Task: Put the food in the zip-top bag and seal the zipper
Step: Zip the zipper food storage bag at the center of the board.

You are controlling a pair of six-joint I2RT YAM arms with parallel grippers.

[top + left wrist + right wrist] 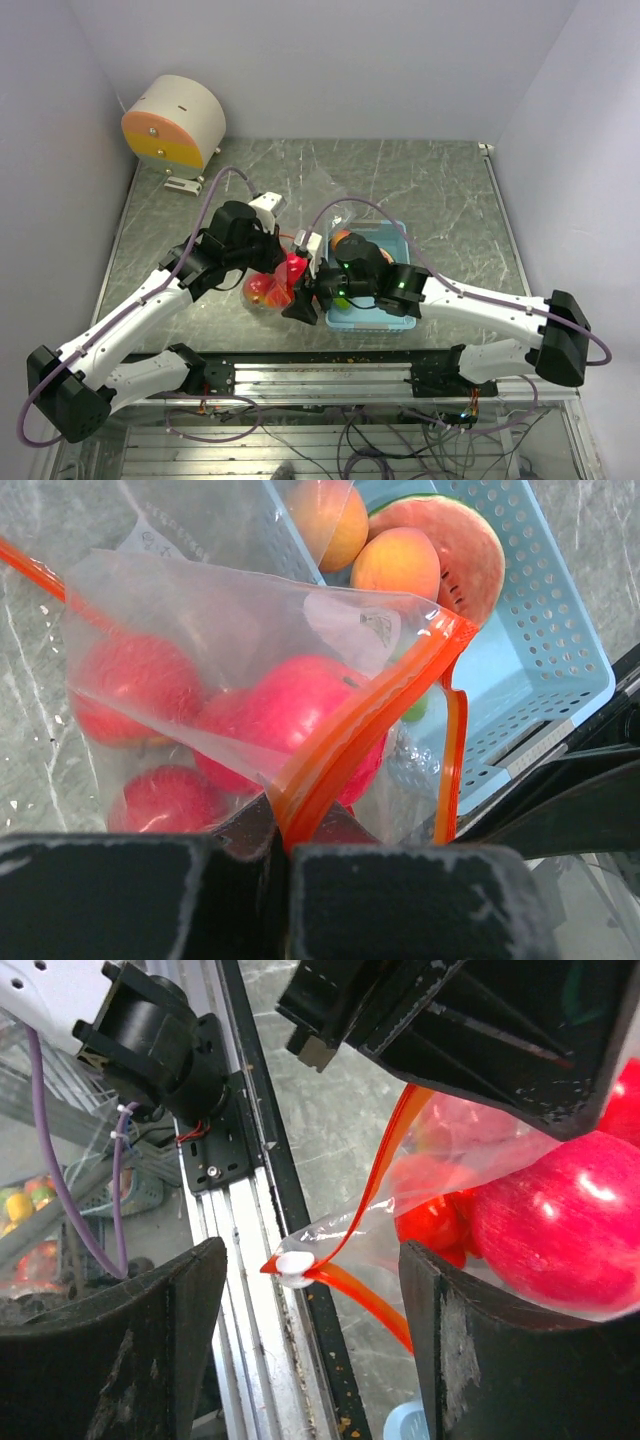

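Observation:
The clear zip-top bag (200, 630) hangs from my left gripper (280, 845), which is shut on its red-orange zipper strip (350, 740). Several red round fruits (300, 710) lie inside it. In the top view the bag (268, 290) hangs just left of the blue tray, under my left gripper (272, 258). My right gripper (312, 1260) is open, its fingers on either side of the zipper's white slider (295, 1267) without touching it. It sits at the bag's near end in the top view (300, 305). Orange balls (395, 565) and a red-orange slice (470, 540) lie in the tray.
The light blue perforated tray (560, 650) (403, 240) stands right beside the bag, under my right arm. A round cream and orange device (172, 122) stands at the back left. The aluminium rail of the table's front edge (240, 1260) lies well in front of the slider.

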